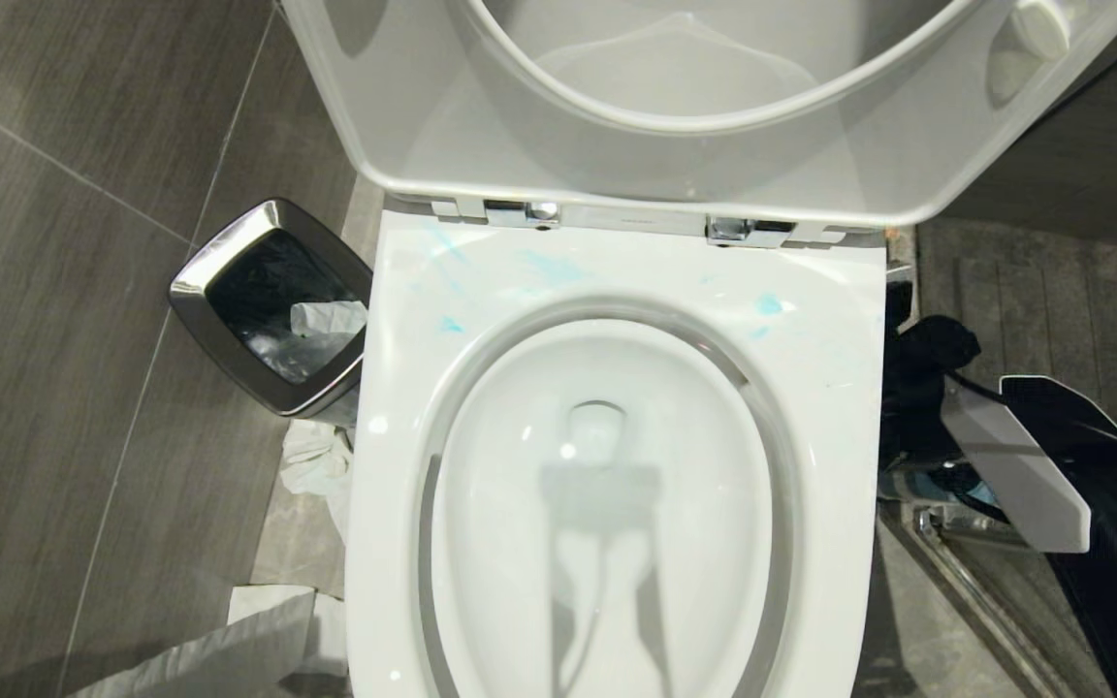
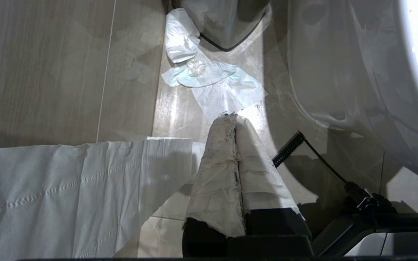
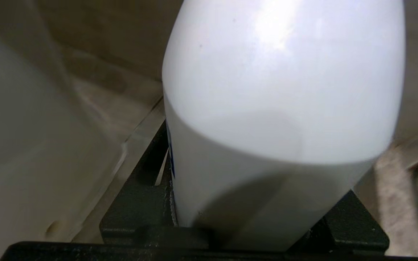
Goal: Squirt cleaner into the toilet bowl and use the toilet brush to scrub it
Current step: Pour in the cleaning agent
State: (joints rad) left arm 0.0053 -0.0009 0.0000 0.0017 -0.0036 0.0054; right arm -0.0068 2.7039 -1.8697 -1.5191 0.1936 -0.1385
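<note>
no readable text from my end, faint mark on toilet hinge bar (image 1: pixel 631 221) too small to read

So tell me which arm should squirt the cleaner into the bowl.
Right. The right gripper is already closed around a white bottle beside the bowl. The left gripper is shut and empty, low over the tissue on the floor.

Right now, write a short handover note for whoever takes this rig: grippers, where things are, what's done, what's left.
Left gripper: shut, empty, parked low over floor tissue.
Right gripper: closed on a smooth white plastic bottle, low, right of the toilet.
White ceramic toilet bowl: lid up; turquoise cleaner smears on the rear rim only.
Toilet brush: not in view.
Left: squirt cleaner into bowl, then scrub.
</note>
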